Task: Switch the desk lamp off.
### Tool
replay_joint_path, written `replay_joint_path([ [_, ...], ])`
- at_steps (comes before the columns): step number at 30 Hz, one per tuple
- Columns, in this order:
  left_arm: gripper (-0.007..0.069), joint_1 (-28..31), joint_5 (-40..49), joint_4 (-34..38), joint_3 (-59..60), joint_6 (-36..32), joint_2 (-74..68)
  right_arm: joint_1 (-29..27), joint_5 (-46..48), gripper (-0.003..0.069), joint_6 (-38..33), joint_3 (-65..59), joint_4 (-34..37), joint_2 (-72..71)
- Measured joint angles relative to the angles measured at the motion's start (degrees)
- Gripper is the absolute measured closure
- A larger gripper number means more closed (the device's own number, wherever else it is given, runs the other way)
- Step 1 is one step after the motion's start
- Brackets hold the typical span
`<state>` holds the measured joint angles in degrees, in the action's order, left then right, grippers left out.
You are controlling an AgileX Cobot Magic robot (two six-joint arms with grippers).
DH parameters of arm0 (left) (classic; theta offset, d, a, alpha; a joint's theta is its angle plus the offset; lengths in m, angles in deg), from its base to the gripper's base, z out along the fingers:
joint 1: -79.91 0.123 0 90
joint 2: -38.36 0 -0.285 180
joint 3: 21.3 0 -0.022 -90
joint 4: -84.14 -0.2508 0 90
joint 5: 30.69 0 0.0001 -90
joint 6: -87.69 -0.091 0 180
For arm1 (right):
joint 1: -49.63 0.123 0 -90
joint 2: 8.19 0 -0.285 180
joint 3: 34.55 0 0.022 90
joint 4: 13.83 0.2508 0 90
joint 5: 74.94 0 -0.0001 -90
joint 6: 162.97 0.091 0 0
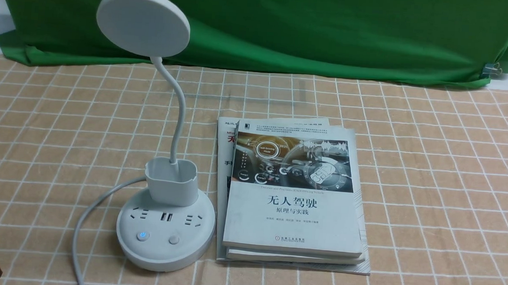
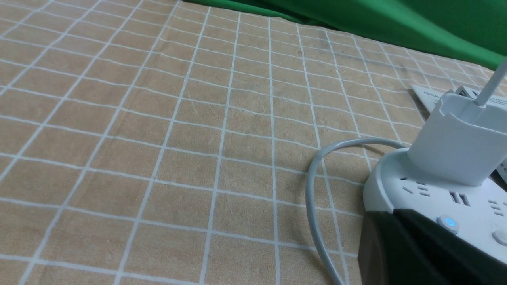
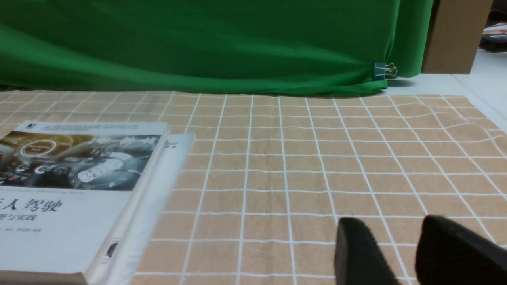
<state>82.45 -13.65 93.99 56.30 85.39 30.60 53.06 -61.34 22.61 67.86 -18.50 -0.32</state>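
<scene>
desk lamp (image 1: pixel 165 232) | wht plastic, rnd disc head, bendy neck, cup holder, rnd base w/ sockets + 2 btns | L btn lit blue | upright, head tilted | L-ctr of front view, head upper L

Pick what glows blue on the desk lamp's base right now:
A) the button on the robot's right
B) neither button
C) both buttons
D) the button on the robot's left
D: the left button on the lamp base shows a blue power symbol, while the right button is plain grey.
</scene>
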Motion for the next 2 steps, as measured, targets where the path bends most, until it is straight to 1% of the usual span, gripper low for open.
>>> replay_joint_path([
  [2, 0.0619, 0.0, 0.0, 0.0, 0.0, 0.0, 0.0, 0.0, 0.0, 0.0417, 0.0, 0.0, 0.0, 0.0],
])
